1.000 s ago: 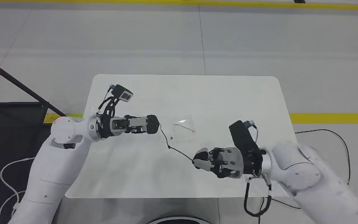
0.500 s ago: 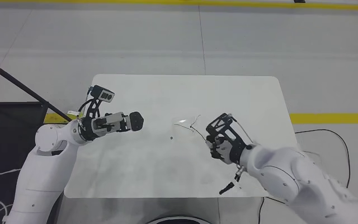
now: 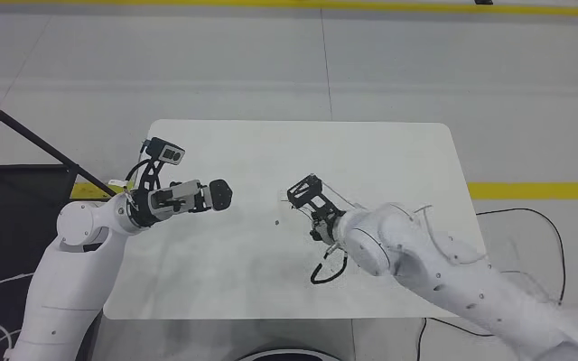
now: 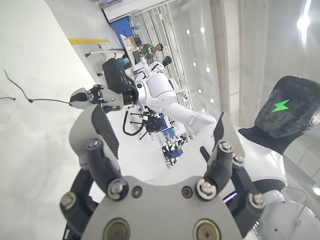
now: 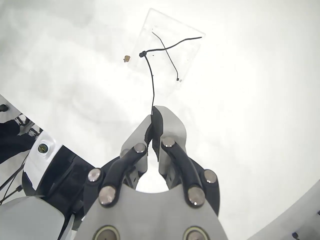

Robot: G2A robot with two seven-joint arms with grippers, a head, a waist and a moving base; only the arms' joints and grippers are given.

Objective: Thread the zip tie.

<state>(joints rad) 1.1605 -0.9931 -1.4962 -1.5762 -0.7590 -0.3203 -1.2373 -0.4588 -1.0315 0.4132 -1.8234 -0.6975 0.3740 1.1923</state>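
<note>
Here, right claw (image 5: 152, 111) tight on the zip tie (image 5: 142, 54) tail; left claw (image 4: 160, 116) wide and level.

The left claw (image 4: 158, 116) was wide open, with nothing between its two dark fingers (image 4: 105, 128). Farther off, the right claw (image 4: 75, 99) was at the white table (image 4: 30, 38). It pinched one end of a thin black zip tie (image 4: 47, 99) at its tip. The zip tie ran straight out from that claw to its little head, then bent away across the table. Another thin black strip (image 4: 7, 98) lay near it.
</note>
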